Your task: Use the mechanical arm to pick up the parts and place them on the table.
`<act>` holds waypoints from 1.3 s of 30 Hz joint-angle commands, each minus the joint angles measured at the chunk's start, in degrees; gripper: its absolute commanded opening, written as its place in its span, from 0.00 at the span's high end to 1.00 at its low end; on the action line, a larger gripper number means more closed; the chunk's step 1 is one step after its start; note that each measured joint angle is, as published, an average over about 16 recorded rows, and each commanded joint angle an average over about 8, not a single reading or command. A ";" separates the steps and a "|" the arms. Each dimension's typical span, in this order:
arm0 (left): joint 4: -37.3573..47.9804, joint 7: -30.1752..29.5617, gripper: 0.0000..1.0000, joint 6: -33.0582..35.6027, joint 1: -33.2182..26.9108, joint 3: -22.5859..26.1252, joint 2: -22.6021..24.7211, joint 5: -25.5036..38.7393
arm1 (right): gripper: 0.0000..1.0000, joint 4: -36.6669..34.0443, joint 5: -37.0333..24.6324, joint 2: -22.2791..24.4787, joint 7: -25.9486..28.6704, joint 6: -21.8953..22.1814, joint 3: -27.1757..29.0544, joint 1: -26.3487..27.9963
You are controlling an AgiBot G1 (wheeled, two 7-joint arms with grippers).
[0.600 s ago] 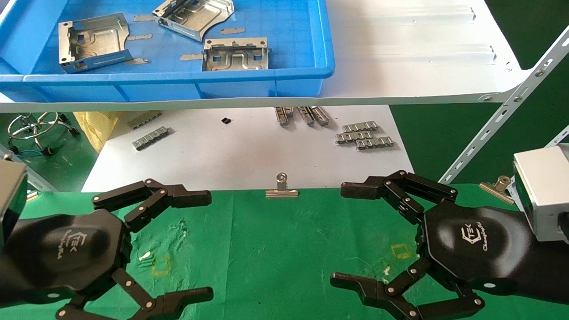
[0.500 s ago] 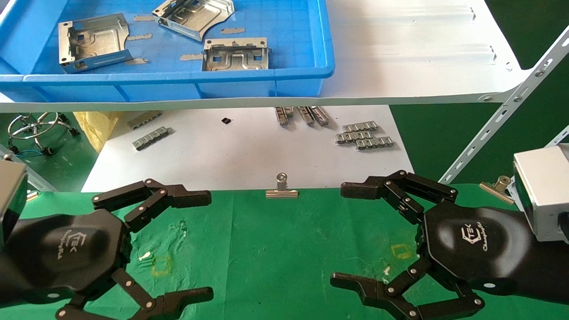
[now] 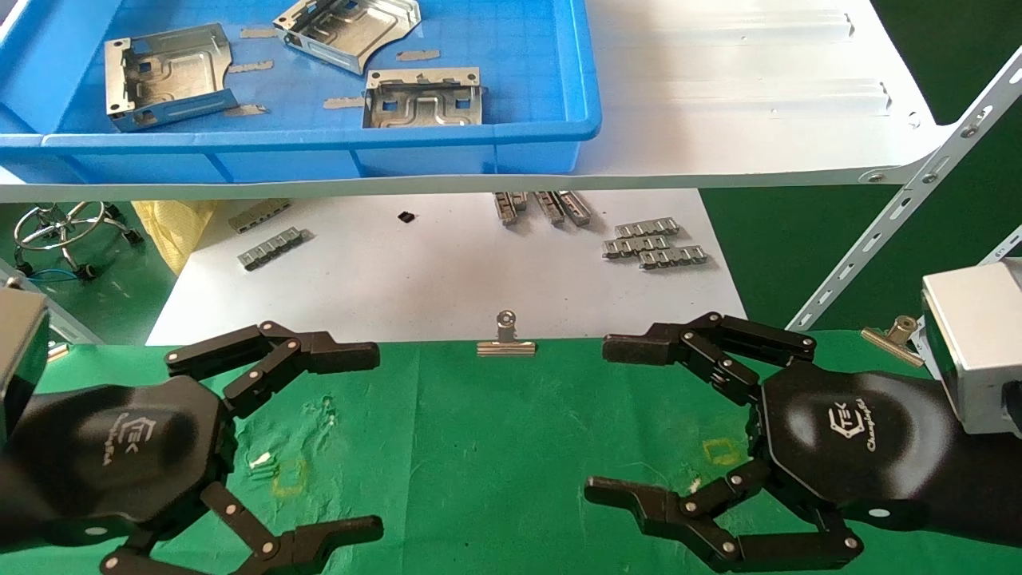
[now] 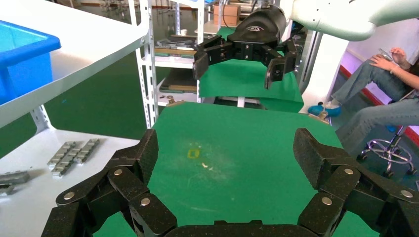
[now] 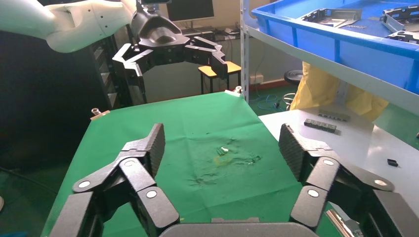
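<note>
Three silvery sheet-metal parts lie in the blue tray [image 3: 319, 140] on the upper shelf: one at the left [image 3: 168, 76], one at the back [image 3: 347, 30], one near the front rim [image 3: 423, 100]. Both black grippers hover high over the green table [image 3: 495, 447], facing each other. My left gripper [image 3: 371, 441] is open and empty at the left. My right gripper [image 3: 603, 421] is open and empty at the right. The left wrist view shows my left gripper [image 4: 225, 153] open over a yellow square outline [image 4: 194, 153]. The right wrist view shows my right gripper [image 5: 222, 148] open over wrinkled cloth.
The tray sits on a white shelf board [image 3: 718, 104] above and beyond the table. A lower white board holds small grey ribbed strips [image 3: 655, 243]. A silver binder clip [image 3: 506, 339] grips the cloth's far edge. A slanted shelf strut [image 3: 902, 216] rises at the right.
My right gripper has closed slightly in place, still mostly open. The left gripper and the parts have not moved.
</note>
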 commanded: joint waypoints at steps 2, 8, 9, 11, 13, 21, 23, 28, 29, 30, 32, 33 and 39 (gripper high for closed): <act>0.00 0.00 0.00 0.00 0.00 0.00 0.00 0.00 | 1.00 0.00 0.00 0.00 0.00 0.00 0.00 0.00; 0.00 0.00 0.00 0.00 0.00 0.00 0.00 0.00 | 1.00 0.00 0.00 0.00 0.00 0.00 0.00 0.00; 0.00 0.00 0.00 0.00 0.00 0.00 0.00 0.00 | 1.00 0.00 0.00 0.00 0.00 0.00 0.00 0.00; 0.00 0.00 0.00 0.00 0.00 0.00 0.00 0.00 | 1.00 0.00 0.00 0.00 0.00 0.00 0.00 0.00; 0.00 0.00 0.00 0.00 0.00 0.00 0.00 0.00 | 1.00 0.00 0.00 0.00 0.00 0.00 0.00 0.00; -0.03 -0.01 0.00 0.00 0.02 0.00 -0.01 -0.01 | 1.00 0.00 0.00 0.00 0.00 0.00 0.00 0.00; -0.03 -0.01 0.00 -0.01 0.01 -0.01 -0.01 -0.01 | 1.00 0.00 0.00 0.00 0.00 0.00 0.00 0.00; 0.01 -0.04 0.00 -0.11 -0.80 -0.06 0.17 0.10 | 1.00 0.00 0.00 0.00 0.00 0.00 0.00 0.00; 0.15 -0.09 0.00 -0.19 -1.37 -0.05 0.29 0.26 | 1.00 0.00 0.00 0.00 0.00 0.00 0.00 0.00; 0.33 -0.15 0.00 -0.31 -2.11 -0.04 0.44 0.49 | 1.00 0.00 0.00 0.00 0.00 0.00 0.00 0.00; 1.01 -0.28 0.00 -0.61 -4.43 0.07 1.03 1.26 | 1.00 0.00 0.00 0.00 0.00 0.00 0.00 0.00; 1.57 -0.37 0.00 -0.76 -5.90 0.19 1.47 1.76 | 1.00 0.00 0.00 0.00 0.00 0.00 0.00 0.00; 10.65 0.51 0.00 -2.30 -18.48 2.27 6.99 7.59 | 1.00 0.00 0.00 0.00 0.00 0.00 0.00 0.00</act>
